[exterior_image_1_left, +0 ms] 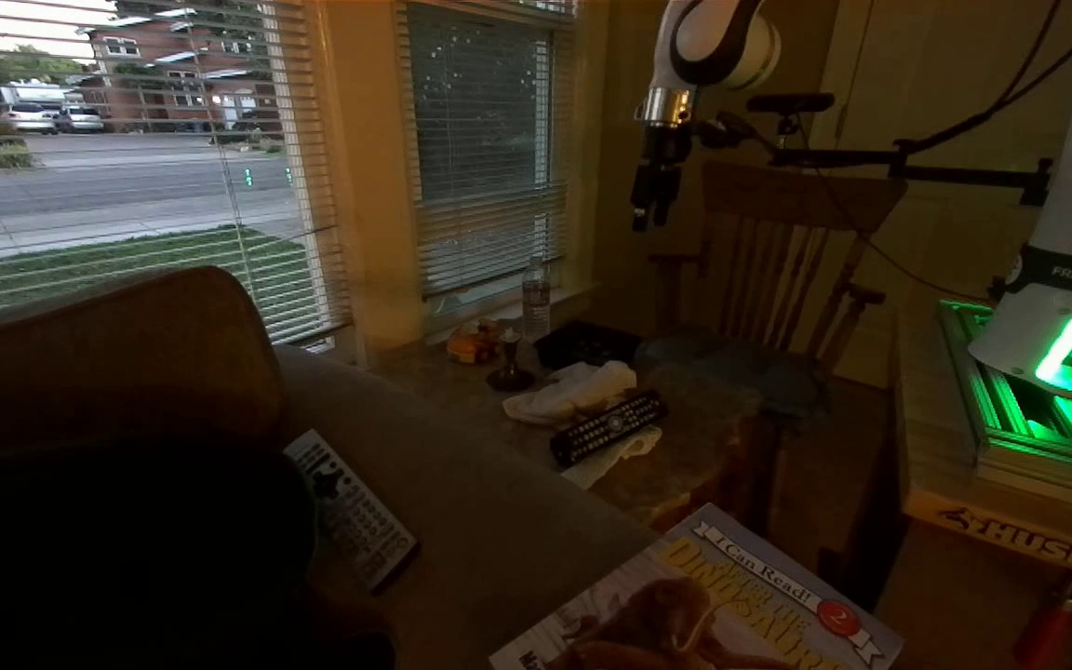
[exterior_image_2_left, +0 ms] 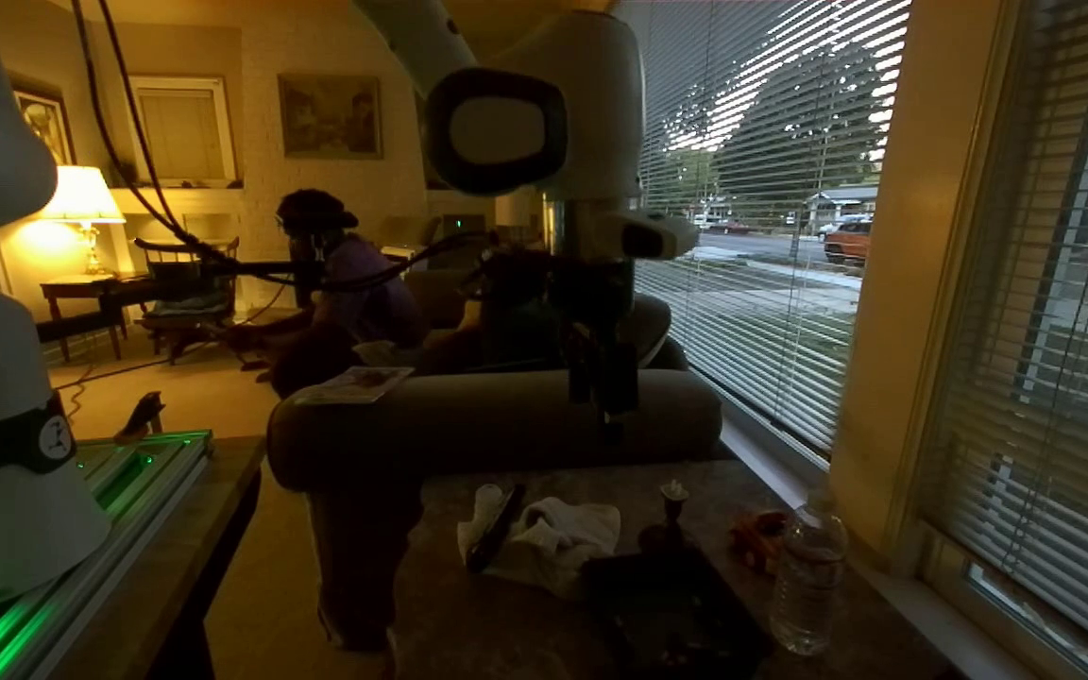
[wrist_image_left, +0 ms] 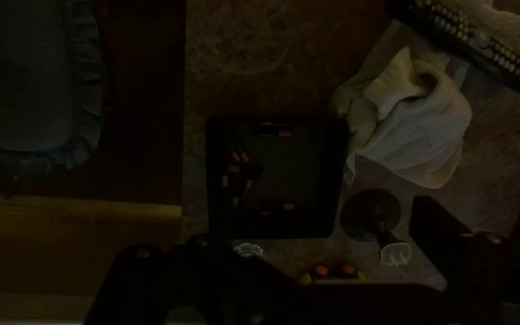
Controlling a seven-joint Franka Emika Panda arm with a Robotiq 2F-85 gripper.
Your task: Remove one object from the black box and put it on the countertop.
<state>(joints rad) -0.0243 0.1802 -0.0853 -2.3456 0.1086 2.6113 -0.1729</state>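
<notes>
Black box (wrist_image_left: 332, 180) on countertop (wrist_image_left: 242, 90), objects (wrist_image_left: 234, 168) inside; pincer (exterior_image_1_left: 651, 220) aloft, spread.

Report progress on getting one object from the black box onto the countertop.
Done: no removal I can confirm; small items lie in the black box.
In hand: nothing; the gripper is open, raised above the countertop.
Left: apparently the whole job: grasp one item, lift it out, set it down on the countertop.
</notes>
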